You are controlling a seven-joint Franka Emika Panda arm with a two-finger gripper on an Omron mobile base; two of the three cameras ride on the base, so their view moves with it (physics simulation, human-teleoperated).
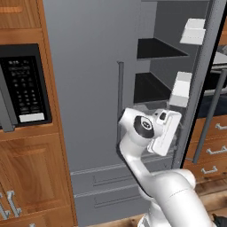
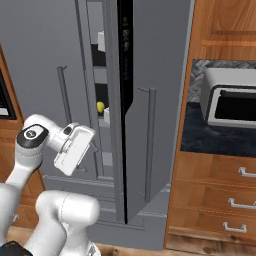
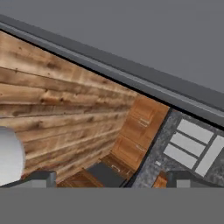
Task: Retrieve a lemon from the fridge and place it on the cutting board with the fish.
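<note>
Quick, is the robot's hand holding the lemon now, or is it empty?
Gripper: open, holding nothing. The lemon sits inside the fridge.

fridge (image 1: 88, 66) showing matte grey, smooth | cabinets (image 1: 31, 177) showing glossy wood grain | door bins (image 1: 181, 88) looking white plastic | floor (image 3: 57, 109) showing rough planks

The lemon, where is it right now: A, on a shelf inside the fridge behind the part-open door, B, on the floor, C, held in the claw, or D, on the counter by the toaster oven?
A: in the right base view the lemon shows as a small yellow spot through the gap of the fridge's open door, well clear of the arm.
</note>
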